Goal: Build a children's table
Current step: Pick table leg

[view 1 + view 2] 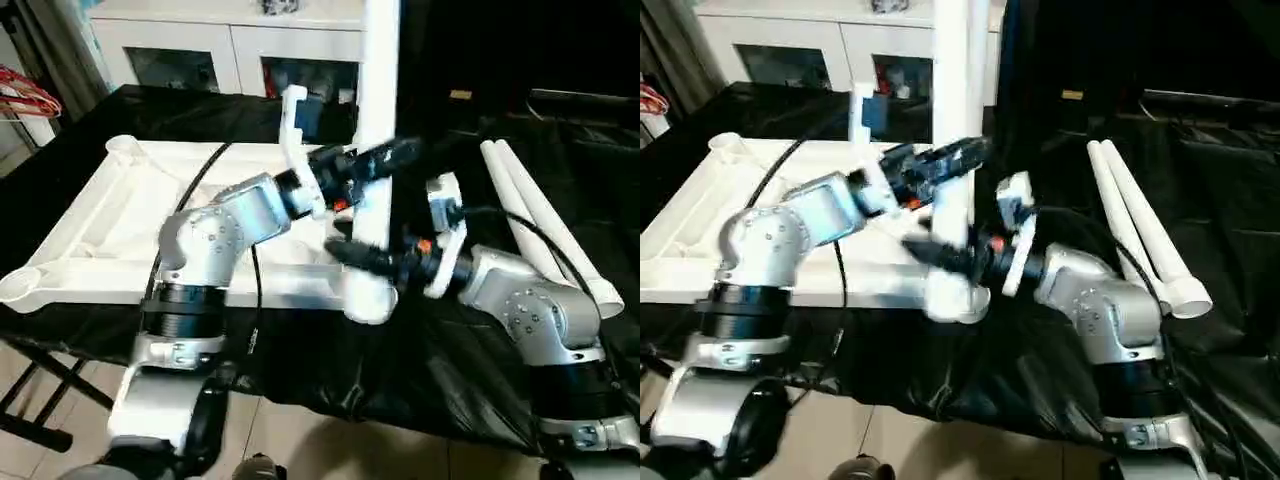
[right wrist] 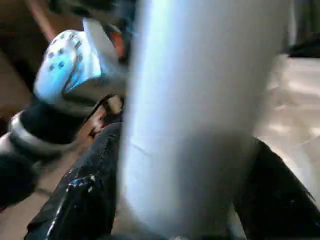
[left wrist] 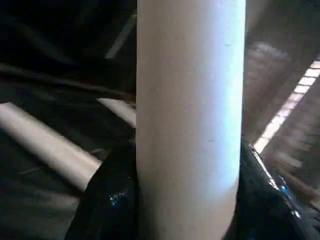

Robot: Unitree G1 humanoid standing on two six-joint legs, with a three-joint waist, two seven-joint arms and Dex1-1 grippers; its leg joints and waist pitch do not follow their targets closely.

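The children's table top [image 1: 110, 230] lies upside down on the black-covered bench, ribbed underside up. One white leg [image 1: 378, 60] is held upright above its near right corner socket [image 1: 368, 300]. My left gripper [image 1: 385, 160] is shut on this leg about halfway up. In the left wrist view its black fingers [image 3: 105, 200] press on both sides of the leg [image 3: 190, 100]. My right gripper [image 1: 360, 255] is at the same leg lower down, near its lower end, and the leg [image 2: 195, 100] looms close in the right wrist view. Two spare legs [image 1: 540, 210] lie side by side to the right.
A white cabinet with glass doors [image 1: 230, 50] stands behind the bench. The black cloth [image 1: 430, 360] hangs over the bench's near edge, with tiled floor below. A folding stand's black legs [image 1: 40, 390] show at lower left.
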